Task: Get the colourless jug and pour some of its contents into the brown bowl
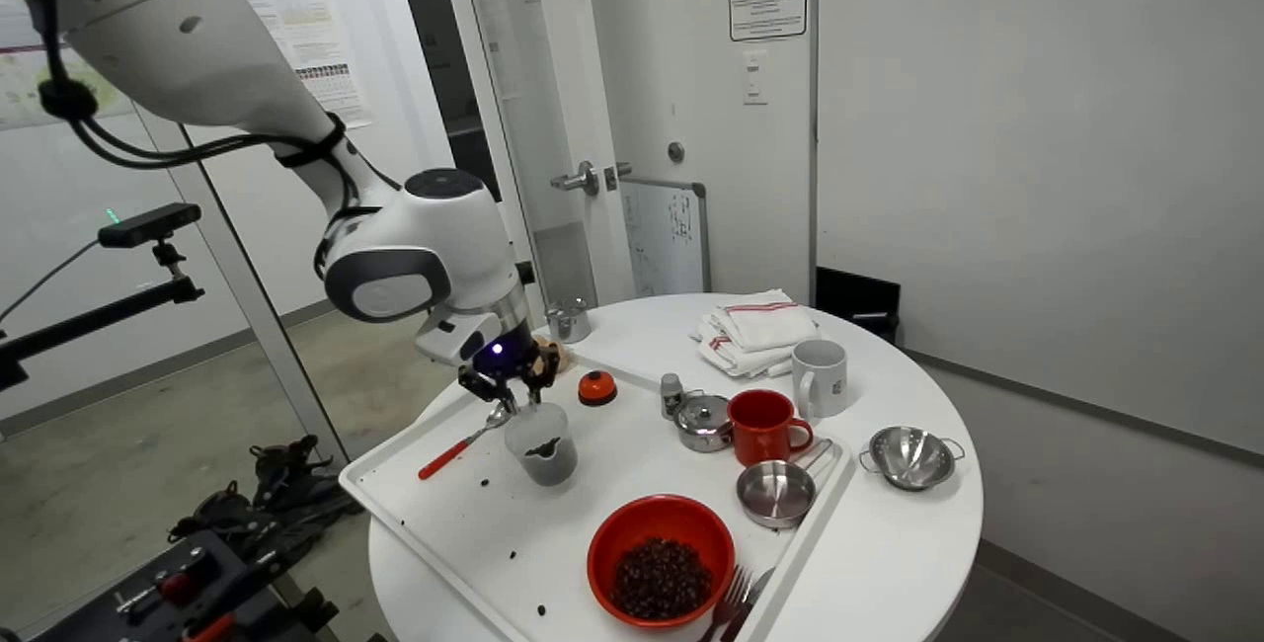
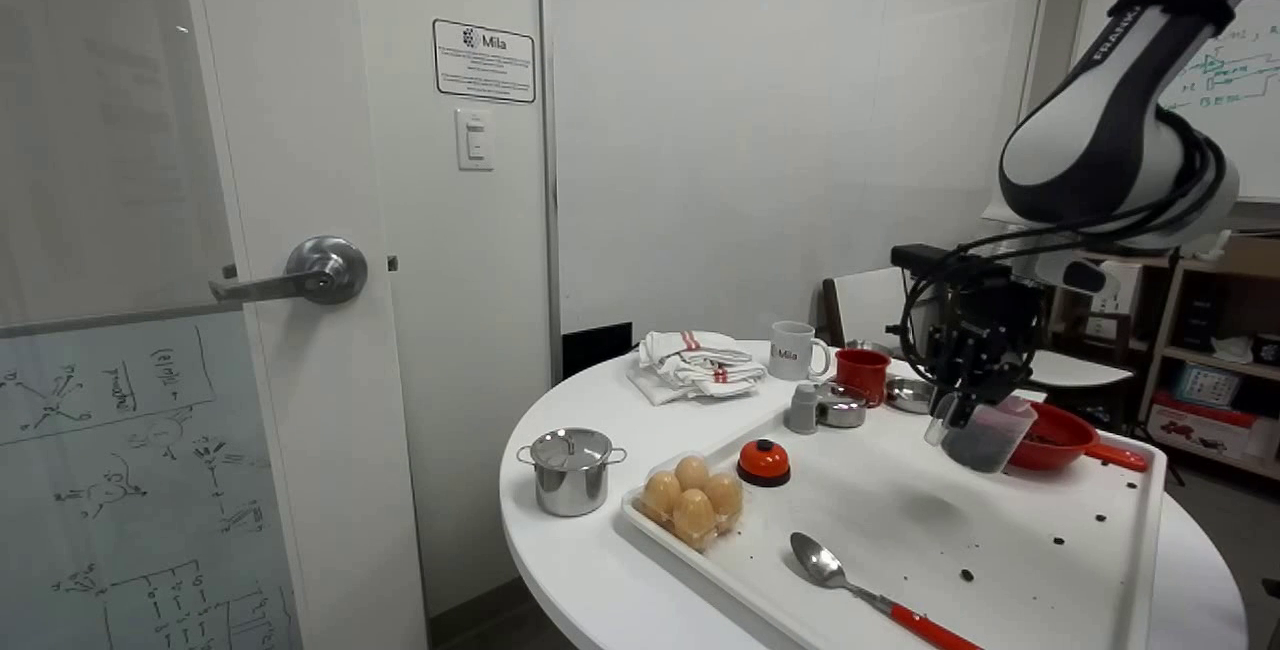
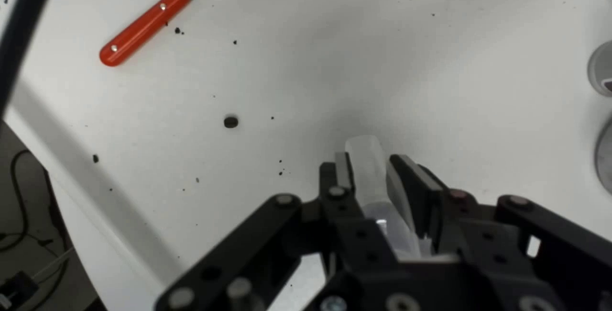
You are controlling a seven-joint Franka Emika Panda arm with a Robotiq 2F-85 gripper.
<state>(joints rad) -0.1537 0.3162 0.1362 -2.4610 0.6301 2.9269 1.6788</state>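
Observation:
The colourless jug (image 1: 541, 459) is see-through with dark contents and also shows in an exterior view (image 2: 985, 438). My gripper (image 1: 521, 400) is shut on its handle, and the jug hangs above the white tray (image 1: 449, 519), slightly tilted, with a shadow below it. The gripper also shows in an exterior view (image 2: 958, 412). In the wrist view the pale jug handle (image 3: 367, 172) stands between the gripper fingers (image 3: 369, 158); the jug's body is mostly hidden. The brown bowl shows in both exterior views.
The big brown bowl (image 1: 632, 528) with dark beans stands on the tray near the jug. A red-handled spoon (image 1: 449, 456), orange bell (image 1: 596, 388), red mug (image 1: 758, 425), steel pan (image 1: 776, 494), lidded pot (image 1: 703, 422) and eggs (image 2: 693, 500) stand around. Loose beans lie on the tray.

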